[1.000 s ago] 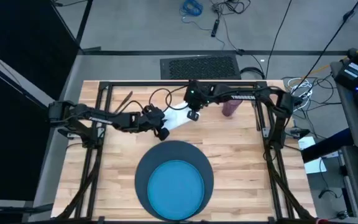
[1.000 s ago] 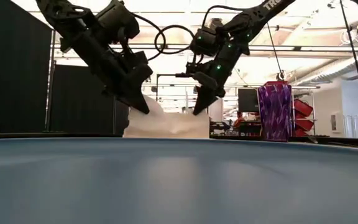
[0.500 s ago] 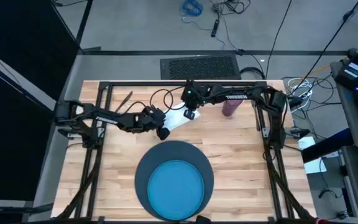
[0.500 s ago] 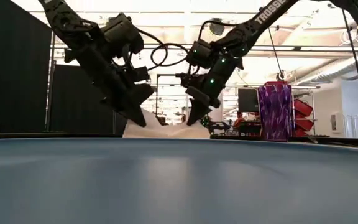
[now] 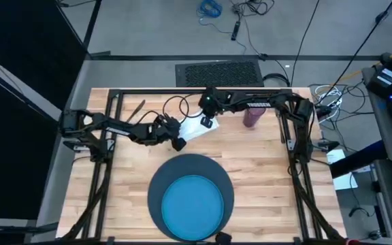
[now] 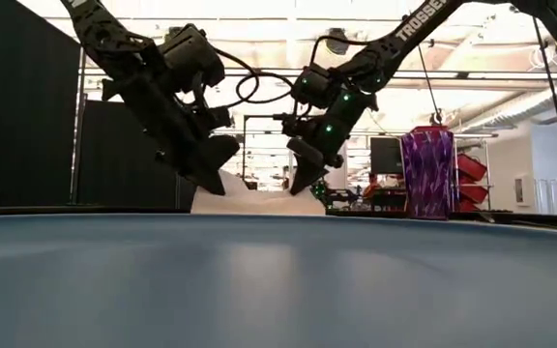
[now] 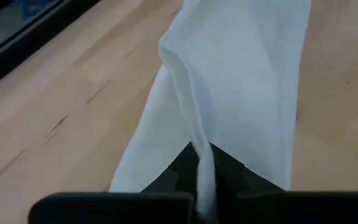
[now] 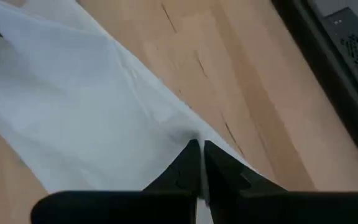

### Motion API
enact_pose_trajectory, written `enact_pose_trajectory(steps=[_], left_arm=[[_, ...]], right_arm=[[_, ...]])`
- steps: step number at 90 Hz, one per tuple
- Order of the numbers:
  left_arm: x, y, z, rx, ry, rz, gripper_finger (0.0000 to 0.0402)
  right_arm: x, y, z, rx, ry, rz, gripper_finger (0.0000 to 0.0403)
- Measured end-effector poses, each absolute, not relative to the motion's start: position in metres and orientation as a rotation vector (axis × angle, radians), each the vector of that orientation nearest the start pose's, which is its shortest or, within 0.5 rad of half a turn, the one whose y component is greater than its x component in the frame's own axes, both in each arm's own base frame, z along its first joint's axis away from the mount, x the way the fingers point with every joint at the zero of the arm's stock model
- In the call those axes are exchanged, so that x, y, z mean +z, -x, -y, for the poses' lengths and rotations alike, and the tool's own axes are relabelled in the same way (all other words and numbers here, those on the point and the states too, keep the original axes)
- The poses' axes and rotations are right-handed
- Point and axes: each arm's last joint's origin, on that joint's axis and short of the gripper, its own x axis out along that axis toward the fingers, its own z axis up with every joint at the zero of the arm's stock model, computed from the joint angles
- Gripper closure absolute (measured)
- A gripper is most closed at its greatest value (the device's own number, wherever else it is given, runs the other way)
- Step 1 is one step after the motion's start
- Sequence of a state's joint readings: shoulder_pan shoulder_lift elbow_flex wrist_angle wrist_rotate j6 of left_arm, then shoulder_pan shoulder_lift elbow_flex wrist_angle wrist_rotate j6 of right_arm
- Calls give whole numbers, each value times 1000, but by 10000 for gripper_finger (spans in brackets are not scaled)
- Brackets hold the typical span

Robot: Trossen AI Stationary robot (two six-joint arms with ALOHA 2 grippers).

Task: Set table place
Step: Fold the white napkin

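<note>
The white napkin [image 5: 193, 131] lies on the wooden table [image 5: 264, 170] near its far edge, between my two grippers. My left gripper [image 5: 177, 143] is shut on its near-left end. My right gripper [image 5: 207, 124] is shut on its far-right edge. In the low view the napkin [image 6: 259, 201] bulges up at the left gripper [image 6: 219, 180] and sags toward the right gripper [image 6: 295, 186]. The purple cup [image 5: 252, 118] stands upright to the right of the napkin. The blue plate [image 5: 192, 207] rests on the navy mat [image 5: 156, 187] at the near edge. My left gripper pinches a raised fold of the napkin [image 7: 194, 140] between its two fingers, slanting down from the table's left. The fold stands up as a ridge ahead of the fingers; the rest of the cloth lies on the table. My right gripper pinches the napkin's edge [image 8: 188, 134] between its two fingers, slanting down from the table's far right. The cloth there lies low and slack, spreading over the wood ahead of the fingers.
A thin brown stick-like thing [image 5: 136, 109] lies near the far left corner. The black frame [image 5: 288, 136] runs along the table's sides. Bare wood shows to the left and right of the mat.
My right gripper has gone a little toward the table's left, closer to the left gripper. The napkin, held higher between the two grippers a second ago, has sunk and now sags lower onto the table.
</note>
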State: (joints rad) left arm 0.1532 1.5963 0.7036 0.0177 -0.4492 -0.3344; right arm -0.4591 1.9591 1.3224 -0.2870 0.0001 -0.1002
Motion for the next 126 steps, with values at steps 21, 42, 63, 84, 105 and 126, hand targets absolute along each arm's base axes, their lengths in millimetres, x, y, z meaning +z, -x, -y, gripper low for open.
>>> enact_pose_trajectory(steps=[21, 42, 63, 84, 105, 126], left_arm=[[142, -282, -57, 722, 187, -763, 402], [142, -281, -58, 732, 181, -767, 402], [142, -281, -58, 733, 182, -765, 401], [142, -281, -61, 745, 184, -760, 369], [143, -279, -71, 786, 201, -750, 309], [145, -279, -77, 821, 205, -725, 288]], right_arm=[[173, -368, 182, -371, -105, -930, 331], [173, -368, 183, -421, -81, -941, 258], [173, -368, 183, -418, -76, -940, 215], [185, -367, 181, -422, -68, -909, 210], [193, -360, 158, -401, -143, -1000, 210], [188, -353, 147, -405, -216, -1112, 211]])
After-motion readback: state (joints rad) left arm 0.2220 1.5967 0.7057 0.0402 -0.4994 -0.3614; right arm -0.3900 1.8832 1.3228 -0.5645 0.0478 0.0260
